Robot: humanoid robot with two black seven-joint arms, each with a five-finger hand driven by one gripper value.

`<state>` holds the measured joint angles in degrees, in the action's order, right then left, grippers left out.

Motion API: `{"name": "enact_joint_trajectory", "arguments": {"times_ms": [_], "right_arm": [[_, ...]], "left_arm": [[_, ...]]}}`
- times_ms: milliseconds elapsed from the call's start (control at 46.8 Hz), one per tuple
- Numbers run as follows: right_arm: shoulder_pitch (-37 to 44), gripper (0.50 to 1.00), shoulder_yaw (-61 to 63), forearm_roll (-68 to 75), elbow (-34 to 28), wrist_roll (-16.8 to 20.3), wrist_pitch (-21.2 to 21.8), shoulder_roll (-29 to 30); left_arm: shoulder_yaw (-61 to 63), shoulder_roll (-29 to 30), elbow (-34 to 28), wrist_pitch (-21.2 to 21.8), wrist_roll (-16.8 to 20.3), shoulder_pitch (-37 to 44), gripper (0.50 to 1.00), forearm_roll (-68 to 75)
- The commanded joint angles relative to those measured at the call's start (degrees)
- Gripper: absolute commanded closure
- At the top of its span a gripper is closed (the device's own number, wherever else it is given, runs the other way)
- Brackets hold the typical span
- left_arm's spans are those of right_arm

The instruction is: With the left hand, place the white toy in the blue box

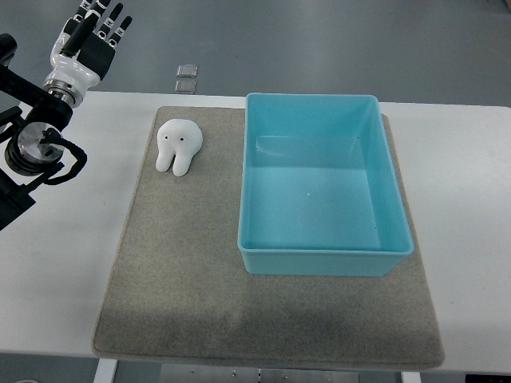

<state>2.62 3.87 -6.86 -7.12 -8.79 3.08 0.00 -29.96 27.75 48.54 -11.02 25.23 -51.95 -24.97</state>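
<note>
A white tooth-shaped toy (178, 146) with two black dot eyes lies on the grey mat (184, 271), left of the blue box (322, 263). The box sits on the mat's right half and holds nothing. My left hand (97, 30) is raised at the top left corner, beyond the table's far edge, with fingers spread and nothing in them. It is well up and left of the toy. The right arm does not show.
The mat lies on a white table (471, 199). Two small clear squares (187, 77) lie on the floor past the table's far edge. Cables and joints of the left arm (36, 144) hang over the table's left side.
</note>
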Motion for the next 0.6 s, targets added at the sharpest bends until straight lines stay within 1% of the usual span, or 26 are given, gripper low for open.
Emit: {"name": "enact_joint_trajectory", "arguments": {"times_ms": [0,214,427,577], "right_arm": [[0.0,0.564,0.0,0.0,0.0,0.0,0.0,0.0],[0.0,0.564,0.0,0.0,0.0,0.0,0.0,0.0],[-0.1,0.564,0.0,0.0,0.0,0.0,0.0,0.0],[0.0,0.564,0.0,0.0,0.0,0.0,0.0,0.0]], "left_arm": [[0.1,-0.2,-0.4,-0.1,0.0,0.0,0.5,0.0],[0.3,-0.2,-1.7,-0.1,0.0,-0.4,0.5,1.4],[0.1,0.0,-1.7,-0.1,0.0,-0.7,0.5,12.1],[0.1,0.0,-1.7,-0.1,0.0,-0.6,0.5,12.5]]}}
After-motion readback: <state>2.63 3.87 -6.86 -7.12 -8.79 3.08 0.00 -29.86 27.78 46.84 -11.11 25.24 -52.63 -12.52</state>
